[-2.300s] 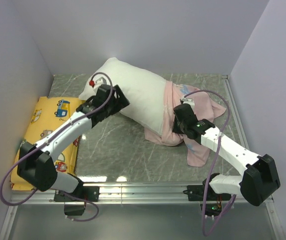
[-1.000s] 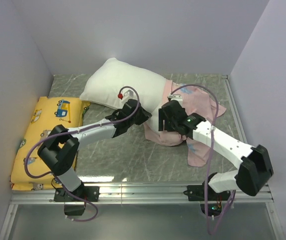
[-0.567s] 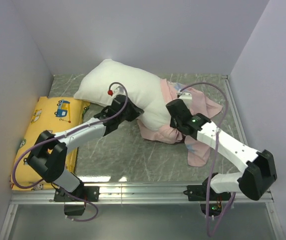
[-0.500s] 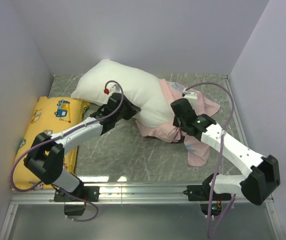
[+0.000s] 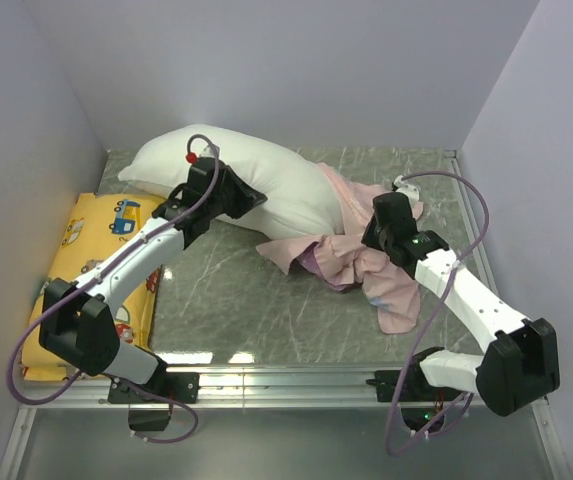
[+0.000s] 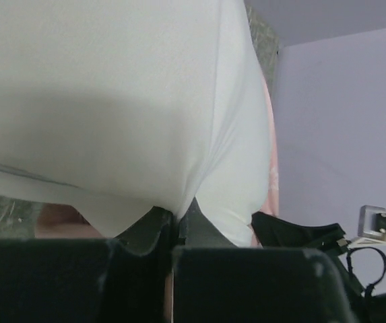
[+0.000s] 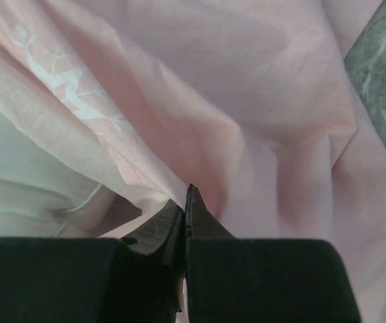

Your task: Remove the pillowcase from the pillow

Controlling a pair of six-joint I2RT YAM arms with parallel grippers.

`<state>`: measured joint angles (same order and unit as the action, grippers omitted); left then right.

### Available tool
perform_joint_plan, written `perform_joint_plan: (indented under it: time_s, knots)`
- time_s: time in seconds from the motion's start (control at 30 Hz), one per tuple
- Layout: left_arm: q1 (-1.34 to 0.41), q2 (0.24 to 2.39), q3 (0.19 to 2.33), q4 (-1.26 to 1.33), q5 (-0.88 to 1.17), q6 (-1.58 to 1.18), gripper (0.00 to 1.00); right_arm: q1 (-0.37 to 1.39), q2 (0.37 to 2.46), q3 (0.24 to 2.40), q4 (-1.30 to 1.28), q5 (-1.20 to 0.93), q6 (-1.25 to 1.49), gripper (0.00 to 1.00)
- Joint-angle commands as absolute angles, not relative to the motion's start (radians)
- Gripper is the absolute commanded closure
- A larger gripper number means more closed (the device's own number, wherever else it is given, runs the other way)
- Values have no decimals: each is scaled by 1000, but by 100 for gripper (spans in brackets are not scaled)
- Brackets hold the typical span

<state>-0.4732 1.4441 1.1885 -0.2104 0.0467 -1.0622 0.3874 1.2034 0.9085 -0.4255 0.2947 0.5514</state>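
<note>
Since a second ago the pillow [image 5: 266, 185] has slid left toward the back corner and more of its white body is bare. The right claw [image 5: 384, 212] has swung out to the right and closed.

We now see the left claw [image 6: 176, 217] pinched shut on a fold of the pillow's white cover along its near edge. The right claw [image 7: 187, 195] is closed on a ridge of the pillowcase [image 5: 351, 255], paler side out. The pillowcase lies bunched on the surface [image 5: 226, 290] at the pillow's right end, and we judge it still wraps that end. A yellow pillow [image 5: 96, 250] lies apart at the left.

We expect both pieces to be light and very soft. The pillow should sag and stretch where it is pinched, so a deep bite of cover and filling would hold better than a thin skin of cloth. The pillowcase is thin and limp and may slip from a small pinch. We would take it near its open hem, gathering several layers, and pull the two apart along the pillow's length.
</note>
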Motion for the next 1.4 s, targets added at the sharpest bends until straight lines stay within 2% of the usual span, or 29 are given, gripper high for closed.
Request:
perform_joint_plan:
  time_s: [0.0,0.33,0.5,0.7,0.87,1.0,1.1,1.2,1.37]
  knots:
    - [-355,1341,1322,-152,-95,-1023,100,261,1268,864,-520,439,502,100]
    - [-258,1325,1443,-201,-20,-1005,100,109,1328,828,-431,335,503,100]
    - [-250,1354,1488,-199,29,-1006,100,101,1240,837,-431,275,509,100]
    - [-253,1396,1497,-173,126,-991,100,103,1125,1030,-554,301,525,100]
    - [-300,1453,1526,-160,224,-951,100,103,1074,1288,-652,334,541,100]
    - [-342,1557,1624,-157,247,-966,99,109,1062,1387,-673,246,531,100]
    - [-356,1647,1730,-123,247,-1011,100,156,1006,1300,-635,204,545,100]
    - [-373,1736,1840,-130,226,-1032,100,271,959,1126,-566,201,578,100]
    - [-396,1816,1885,-78,207,-1089,100,590,963,824,-370,261,718,100]
